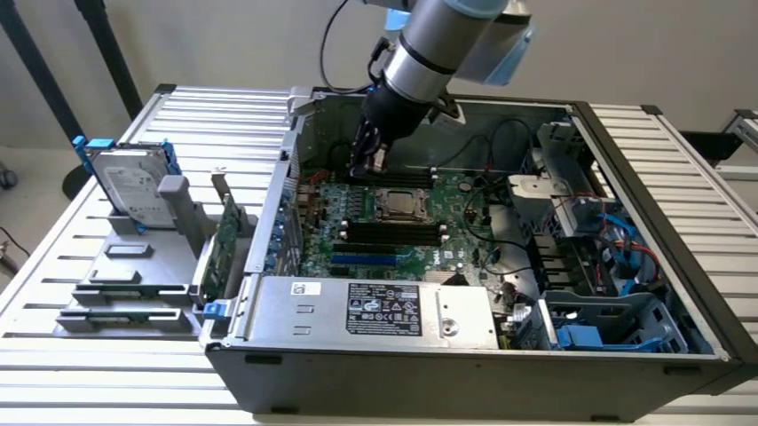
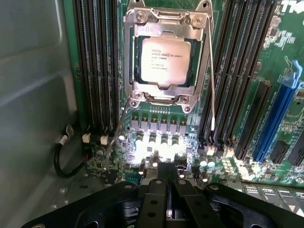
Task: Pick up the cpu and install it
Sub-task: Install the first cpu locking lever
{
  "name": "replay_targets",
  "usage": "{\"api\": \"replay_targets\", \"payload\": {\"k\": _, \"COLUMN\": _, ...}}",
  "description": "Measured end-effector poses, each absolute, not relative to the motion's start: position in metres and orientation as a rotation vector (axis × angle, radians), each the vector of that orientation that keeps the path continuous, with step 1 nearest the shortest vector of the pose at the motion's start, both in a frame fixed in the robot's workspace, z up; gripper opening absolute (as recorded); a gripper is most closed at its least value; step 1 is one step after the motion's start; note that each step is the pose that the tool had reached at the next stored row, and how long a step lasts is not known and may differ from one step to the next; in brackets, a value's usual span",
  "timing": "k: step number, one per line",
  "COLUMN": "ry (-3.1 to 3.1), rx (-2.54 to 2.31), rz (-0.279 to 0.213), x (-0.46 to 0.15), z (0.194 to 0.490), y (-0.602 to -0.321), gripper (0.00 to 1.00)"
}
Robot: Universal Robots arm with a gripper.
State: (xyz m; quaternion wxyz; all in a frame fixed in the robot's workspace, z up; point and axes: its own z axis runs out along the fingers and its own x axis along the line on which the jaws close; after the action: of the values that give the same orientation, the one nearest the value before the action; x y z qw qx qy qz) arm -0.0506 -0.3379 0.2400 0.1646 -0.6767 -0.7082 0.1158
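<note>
The cpu point(image 1: 400, 203) is a small silver-grey square chip lying flat in its socket on the green motherboard point(image 1: 456, 244) inside the open computer case. In the wrist view the cpu point(image 2: 165, 60) sits inside the metal socket frame point(image 2: 202, 71), printed side up. My gripper point(image 1: 365, 170) hangs over the board just beside the socket, toward the back wall of the case. Its fingers point(image 2: 156, 190) are shut together with nothing between them. The gripper point(image 2: 166, 183) does not touch the chip.
Dark memory slots point(image 2: 97, 66) flank the socket on both sides. A power supply point(image 1: 367, 311) fills the case's front. Cables and drive bays point(image 1: 592, 248) crowd the exterior view's right. Outside, a blue-bracketed hard drive point(image 1: 128, 186) and a green card point(image 1: 225, 244) stand in a grey holder.
</note>
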Motion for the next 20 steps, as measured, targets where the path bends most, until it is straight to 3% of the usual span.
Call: {"api": "replay_targets", "payload": {"k": 20, "ry": -1.761, "rx": -2.138, "rz": 0.263, "x": -0.0571, "z": 0.2399, "y": -0.3379, "gripper": 0.11}}
